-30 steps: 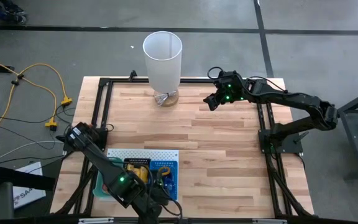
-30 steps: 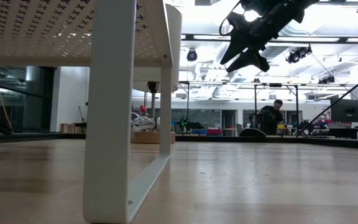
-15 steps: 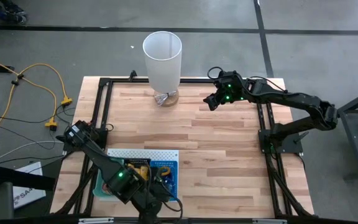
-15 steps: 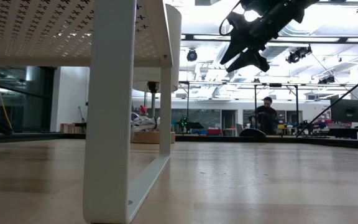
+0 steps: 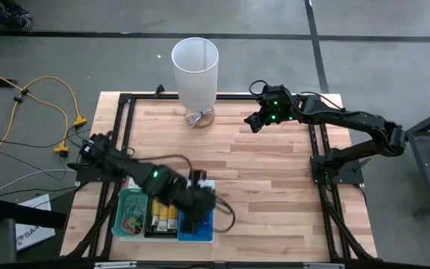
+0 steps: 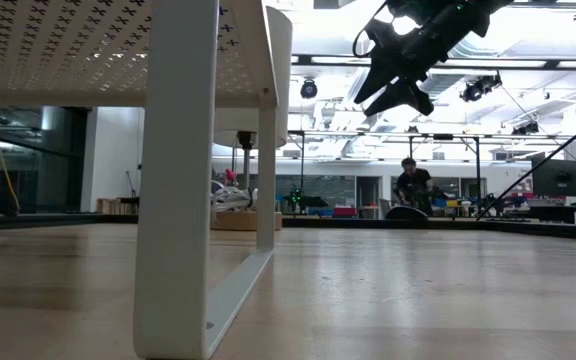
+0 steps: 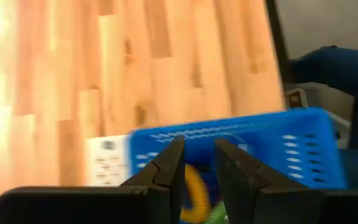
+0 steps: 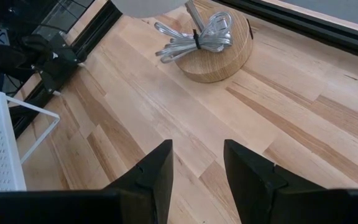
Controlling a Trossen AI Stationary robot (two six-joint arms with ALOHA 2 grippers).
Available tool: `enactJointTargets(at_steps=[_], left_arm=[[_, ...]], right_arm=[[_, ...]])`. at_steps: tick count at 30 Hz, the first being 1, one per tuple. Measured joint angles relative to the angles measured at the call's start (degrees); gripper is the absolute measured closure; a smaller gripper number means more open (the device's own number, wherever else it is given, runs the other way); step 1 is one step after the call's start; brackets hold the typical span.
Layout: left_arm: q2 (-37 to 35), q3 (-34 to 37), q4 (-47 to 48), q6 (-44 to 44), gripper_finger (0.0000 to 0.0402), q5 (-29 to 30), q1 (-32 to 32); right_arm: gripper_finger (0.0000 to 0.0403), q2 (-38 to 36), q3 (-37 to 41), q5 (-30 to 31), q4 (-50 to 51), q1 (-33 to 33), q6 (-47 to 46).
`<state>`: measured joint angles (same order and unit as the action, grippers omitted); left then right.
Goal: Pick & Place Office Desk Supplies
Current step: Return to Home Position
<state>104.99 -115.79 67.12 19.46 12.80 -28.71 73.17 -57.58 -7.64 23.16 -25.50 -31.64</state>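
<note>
- High view: the left hand [image 5: 195, 211], blurred, hangs over the near-left part of the table [image 5: 275, 179]. It is just above three bins set side by side on a white perforated shelf [image 5: 136, 185].
- At the left end, the green bin [image 5: 120, 213] holds thin coloured loops [image 5: 131, 219]. Next to it, the black bin [image 5: 161, 235] holds yellow-orange packets [image 5: 166, 217]. At the right end of the row sits the blue bin [image 5: 200, 233].
- Left wrist view: the left hand's fingers stand a narrow gap apart with nothing between them. They are over the blue bin, where a yellow ring [image 7: 194, 186] shows.
- Across the table, the right hand [image 5: 253, 122] hovers high over the far-right part, near the tall white cylinder [image 5: 195, 71]. Its fingers are parted and empty.
- Right wrist view: beyond that hand lie bare planks and a round wooden base [image 8: 222, 59] with a coiled silver cable [image 8: 194, 37] on it.
- Low view: a person [image 6: 409, 185] stands far behind the table.
</note>
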Motion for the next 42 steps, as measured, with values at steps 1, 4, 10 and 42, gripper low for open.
enactJointTargets(at_steps=[1, 4, 10, 42], left_arm=[[-0.3, 0.0, 0.2, -0.6, 0.0322, 0.0, 1.0], [-1.0, 0.0, 1.0, -3.0, 0.0322, 0.1, 4.2], [-1.1, 0.0, 1.5, -8.7, 0.0322, -1.0, 12.0], [-34.3, 53.1, -40.4, -20.0, 0.0322, -11.0, 35.0]], right_arm=[[0.0272, 0.0, 0.0, 0.0, 0.0, 0.0, 0.0], [0.0272, 0.0, 0.0, 0.0, 0.0, 0.0, 0.0], [0.0272, 0.0, 0.0, 0.0, 0.0, 0.0, 0.0], [0.0272, 0.0, 0.0, 0.0, -0.8, 0.0, 0.0]])
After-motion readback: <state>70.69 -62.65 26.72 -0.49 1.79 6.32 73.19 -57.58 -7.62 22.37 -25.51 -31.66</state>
